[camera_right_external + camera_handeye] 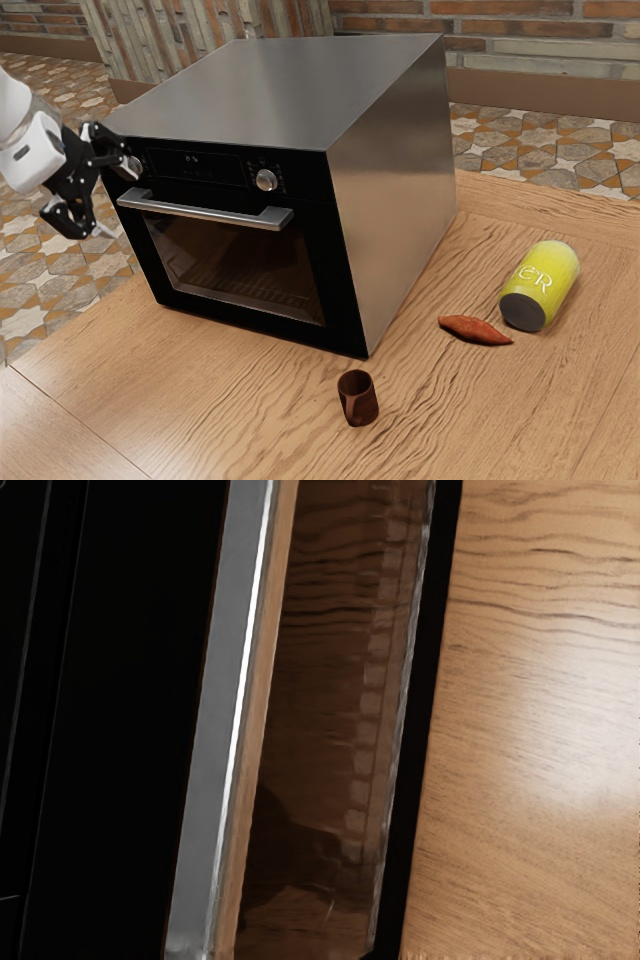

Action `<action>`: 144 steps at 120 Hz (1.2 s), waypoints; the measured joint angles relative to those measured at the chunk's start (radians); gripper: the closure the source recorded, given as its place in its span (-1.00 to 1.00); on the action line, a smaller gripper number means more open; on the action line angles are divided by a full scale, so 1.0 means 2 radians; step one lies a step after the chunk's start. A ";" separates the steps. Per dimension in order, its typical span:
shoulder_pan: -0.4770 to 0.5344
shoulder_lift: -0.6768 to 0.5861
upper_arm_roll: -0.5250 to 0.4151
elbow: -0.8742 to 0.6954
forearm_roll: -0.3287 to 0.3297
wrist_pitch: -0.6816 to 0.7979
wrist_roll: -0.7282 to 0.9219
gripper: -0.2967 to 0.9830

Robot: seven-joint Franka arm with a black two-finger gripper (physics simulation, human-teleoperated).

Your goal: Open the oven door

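Pincer (120, 202) spread wide at the exterior view's upper left, a robot arm (35, 150) appears to be lining up on the handle (205, 209) of the closed oven door (235, 262), left of centre, with straddling, gripping and pulling next.

in the exterior view, the white arm (12, 102) came in from ten o'clock, its white wrist housing (34, 152) tilted down toward four o'clock. the black gripper (118, 199) hung beyond it, between nine and ten o'clock from the view's middle. its two fingers (104, 230) stood wide apart, one toward two o'clock of the gripper's body, the other toward five.
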State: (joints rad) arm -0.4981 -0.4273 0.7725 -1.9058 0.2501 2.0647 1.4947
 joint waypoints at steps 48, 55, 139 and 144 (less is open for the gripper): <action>-0.020 0.001 0.004 -0.001 0.000 0.003 0.014 -0.54; -0.022 0.006 0.004 -0.001 0.000 0.004 0.015 -0.54; 0.189 -0.359 -0.212 -0.277 0.024 -0.038 0.020 -0.47; 0.207 -0.435 -0.261 -0.283 0.022 -0.069 0.019 -0.49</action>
State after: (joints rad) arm -0.0851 -1.2969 0.2502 -2.4725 0.2941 1.9260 1.5330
